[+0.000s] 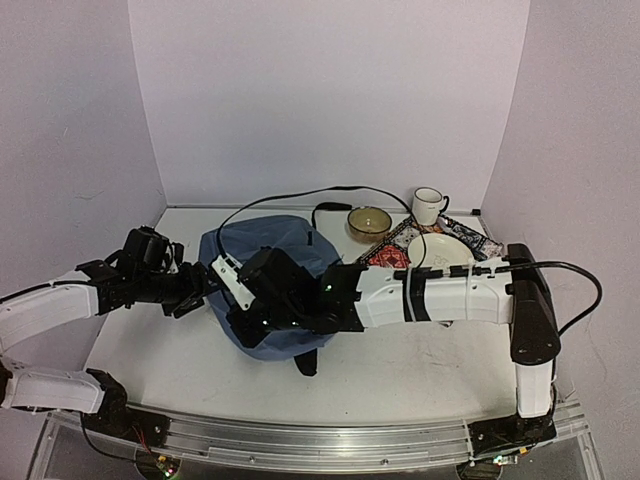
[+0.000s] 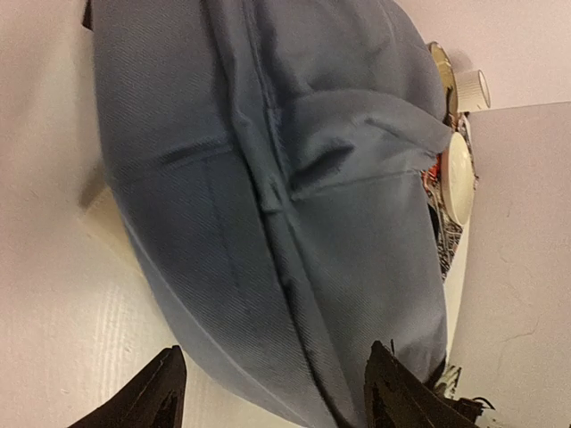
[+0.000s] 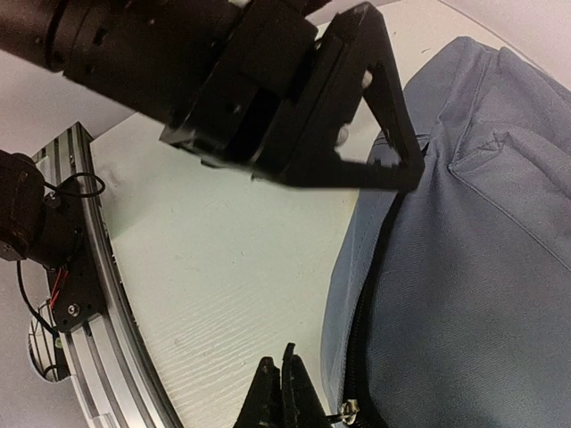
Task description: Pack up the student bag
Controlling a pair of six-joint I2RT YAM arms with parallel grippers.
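Note:
The student bag, a slate-blue fabric backpack, lies mid-table. It fills the left wrist view and the right side of the right wrist view. My left gripper is at the bag's left edge. Its black fingers stand wide open, straddling the bag's bulging side. My right gripper reaches across the bag's front. Its jaws are shut beside the black zip, with the thin metal zip pull running into them.
A tan bowl, a white mug, a cream plate and a patterned cloth sit at the back right. A black cable arcs behind the bag. The metal rail lines the near table edge.

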